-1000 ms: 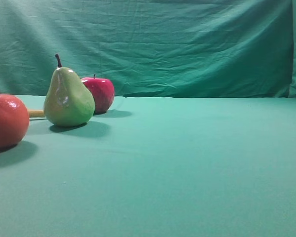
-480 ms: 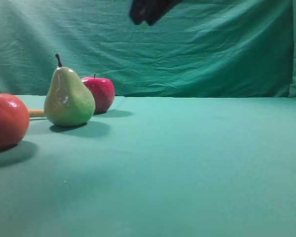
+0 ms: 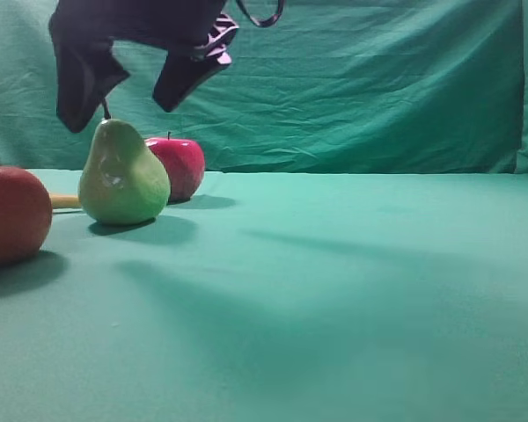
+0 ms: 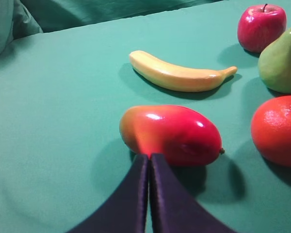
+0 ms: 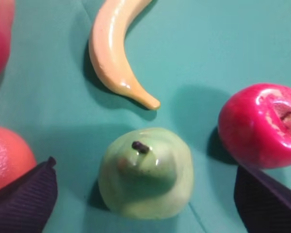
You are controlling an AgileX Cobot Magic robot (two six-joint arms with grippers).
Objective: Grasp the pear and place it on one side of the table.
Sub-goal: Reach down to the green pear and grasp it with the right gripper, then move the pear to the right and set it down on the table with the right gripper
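Observation:
The glossy yellow-green pear (image 3: 123, 176) stands upright at the left of the teal table (image 3: 334, 290). My right gripper (image 3: 121, 112) has reached across and hangs open just above it, one finger on each side of the stem. In the right wrist view the pear (image 5: 145, 172) lies straight below, between the wide-apart fingers of the right gripper (image 5: 144, 167), which do not touch it. My left gripper (image 4: 149, 156) is shut and empty, with its tips right in front of a red mango (image 4: 172, 135). The pear (image 4: 281, 63) also shows at the right edge of the left wrist view.
A red apple (image 3: 180, 165) sits close behind the pear on the right. A large orange-red fruit (image 3: 13, 215) is at the left edge. A yellow banana (image 5: 116, 53) lies beyond the pear. A wrinkled green backdrop (image 3: 334, 88) closes off the back.
My right gripper came in from the top, moved left and down, and now hangs open over the pear. The fruits have not moved.

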